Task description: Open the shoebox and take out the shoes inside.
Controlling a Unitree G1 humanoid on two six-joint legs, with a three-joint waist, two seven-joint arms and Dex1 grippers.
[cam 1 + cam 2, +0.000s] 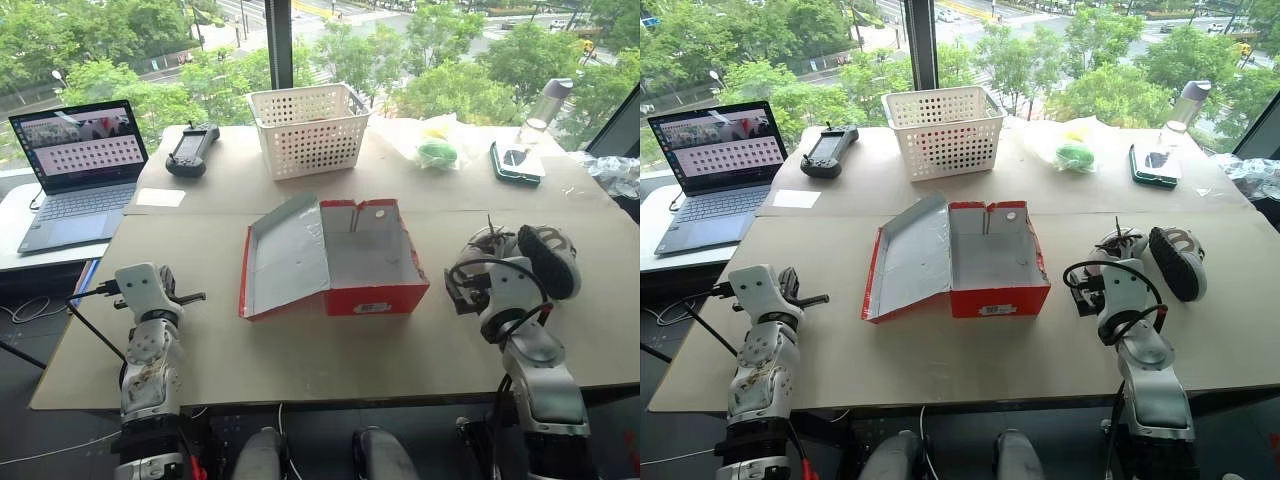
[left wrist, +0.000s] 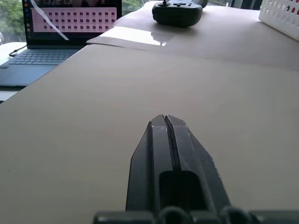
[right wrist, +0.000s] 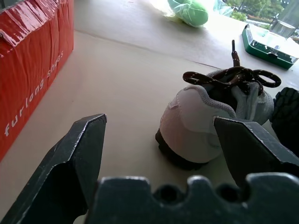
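Sitting mid-table, the box (image 1: pixel 360 262) is open w/ its lid (image 1: pixel 285 255) flopped to the left, nothing visible inside. Both shoes (image 1: pixel 525 255) are out on the table (image 1: pixel 300 350) to its right, one upright, one on its side. Left claw (image 2: pixel 164 122) is pinched closed, holding nothing. Right claw (image 3: pixel 159 128) gapes wide & empty, just short of the upright shoe (image 3: pixel 212 121).
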